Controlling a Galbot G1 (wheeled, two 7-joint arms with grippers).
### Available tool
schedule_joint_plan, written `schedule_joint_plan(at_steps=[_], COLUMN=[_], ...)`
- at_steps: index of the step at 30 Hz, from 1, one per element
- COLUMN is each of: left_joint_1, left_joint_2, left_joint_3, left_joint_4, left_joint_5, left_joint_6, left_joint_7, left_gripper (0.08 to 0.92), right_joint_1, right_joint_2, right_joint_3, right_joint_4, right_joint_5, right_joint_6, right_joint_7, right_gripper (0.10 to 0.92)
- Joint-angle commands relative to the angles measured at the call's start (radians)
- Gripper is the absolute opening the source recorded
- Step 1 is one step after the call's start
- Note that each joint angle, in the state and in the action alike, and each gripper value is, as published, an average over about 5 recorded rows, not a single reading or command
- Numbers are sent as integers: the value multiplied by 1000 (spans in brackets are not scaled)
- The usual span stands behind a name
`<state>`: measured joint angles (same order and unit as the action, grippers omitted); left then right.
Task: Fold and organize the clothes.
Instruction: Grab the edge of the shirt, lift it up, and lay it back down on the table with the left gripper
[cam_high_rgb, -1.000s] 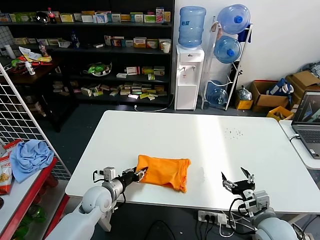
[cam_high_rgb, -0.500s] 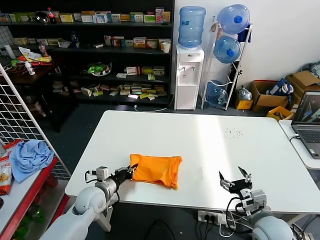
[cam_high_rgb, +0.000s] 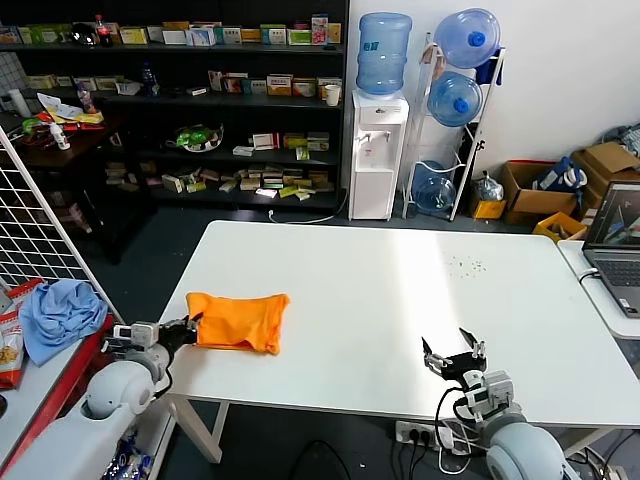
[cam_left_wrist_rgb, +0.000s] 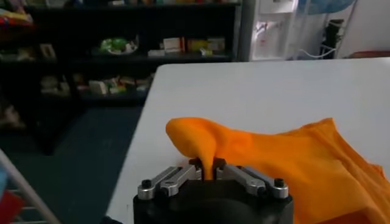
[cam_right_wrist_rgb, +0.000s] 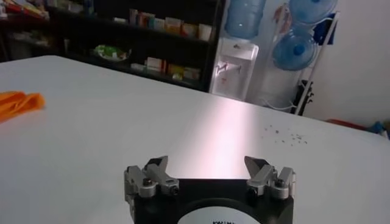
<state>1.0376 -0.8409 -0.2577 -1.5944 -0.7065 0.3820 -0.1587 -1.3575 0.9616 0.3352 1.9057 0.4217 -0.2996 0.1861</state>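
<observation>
The clothes are one folded bright orange T-shirt (cam_high_rgb: 239, 320) lying near the front left corner of the white table (cam_high_rgb: 400, 290). My left gripper (cam_high_rgb: 190, 324) is at the shirt's left edge, shut on a pinched fold of the orange T-shirt (cam_left_wrist_rgb: 256, 152), which rises in a hump from between the jaws. My right gripper (cam_high_rgb: 452, 356) hovers open over the table's front right part, nothing between its fingertips (cam_right_wrist_rgb: 157, 164). From the right wrist, a corner of the orange T-shirt (cam_right_wrist_rgb: 18, 102) shows far off.
A red rack with a light blue cloth (cam_high_rgb: 58, 316) stands left of the table, beside a white wire grid (cam_high_rgb: 35, 235). A laptop (cam_high_rgb: 618, 240) sits on a side table at the right. Shelves and a water dispenser (cam_high_rgb: 378, 150) stand behind.
My left gripper has dragged the shirt leftward across the table to its front left corner. The right gripper has drifted slightly left and stayed open.
</observation>
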Motion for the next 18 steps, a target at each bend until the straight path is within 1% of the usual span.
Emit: schedule_joint_plan(at_steps=[1, 6, 9, 13, 18], left_joint_1=[-5, -25, -26, -18, 1], left_joint_2=[162, 173, 185, 204, 206], left_joint_3=[-89, -110, -122, -120, -82], left_joint_4=[124, 222, 254, 247, 193], left_joint_5=[370, 735, 873, 934, 864], left_joint_6=[-139, -299, -362, -384, -357], left_joint_7=[-29, -32, -36, -35, -25], left_gripper=[172, 172, 172, 172, 172], right_joint_1=[31, 28, 31, 43, 53], right_joint_2=[7, 12, 17, 26, 38], right_joint_3=[-39, -42, -44, -53, -58], right_joint_4=[-2, -1, -6, -15, -21], right_joint_5=[-1, -4, -5, -5, -6], right_joint_6=[2, 6, 9, 12, 12], right_joint_7=[0, -1, -1, -1, -1], right_gripper=[823, 823, 823, 823, 823])
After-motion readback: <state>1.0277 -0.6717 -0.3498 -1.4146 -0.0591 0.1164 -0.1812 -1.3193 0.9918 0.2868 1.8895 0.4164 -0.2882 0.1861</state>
